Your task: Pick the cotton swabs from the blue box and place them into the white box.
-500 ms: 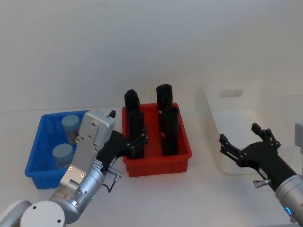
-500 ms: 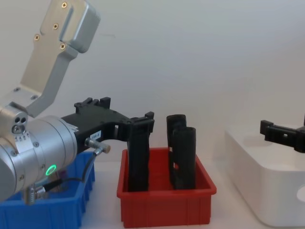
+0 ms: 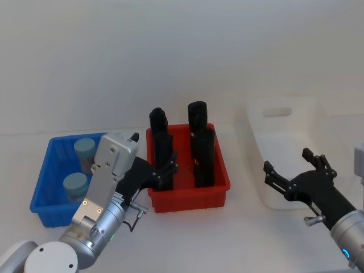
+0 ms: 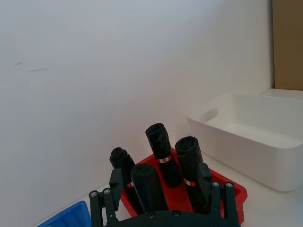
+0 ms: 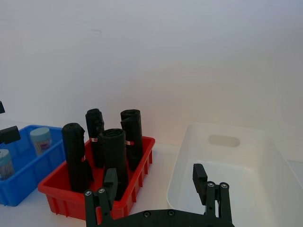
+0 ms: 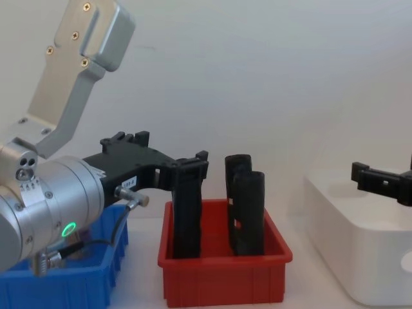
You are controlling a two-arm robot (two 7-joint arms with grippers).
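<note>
Two cotton swabs tubs (image 3: 85, 150) (image 3: 75, 186) with pale lids stand in the blue box (image 3: 41, 190) at the table's left; the right wrist view has them too (image 5: 40, 137). My left gripper (image 3: 153, 153) hovers open and empty between the blue box and the red bin, its fingers (image 4: 116, 182) spread wide. The white box (image 3: 282, 112) sits at the right with nothing visible inside. In front of its near end my right gripper (image 3: 291, 164) hangs open, holding nothing, with its fingers (image 5: 111, 178) spread apart.
A red bin (image 3: 187, 197) holding several tall black upright rolls (image 3: 199, 128) stands between the blue box and the white box. The left arm's silver link (image 6: 71, 71) rises high at the near left. A plain wall closes off the back.
</note>
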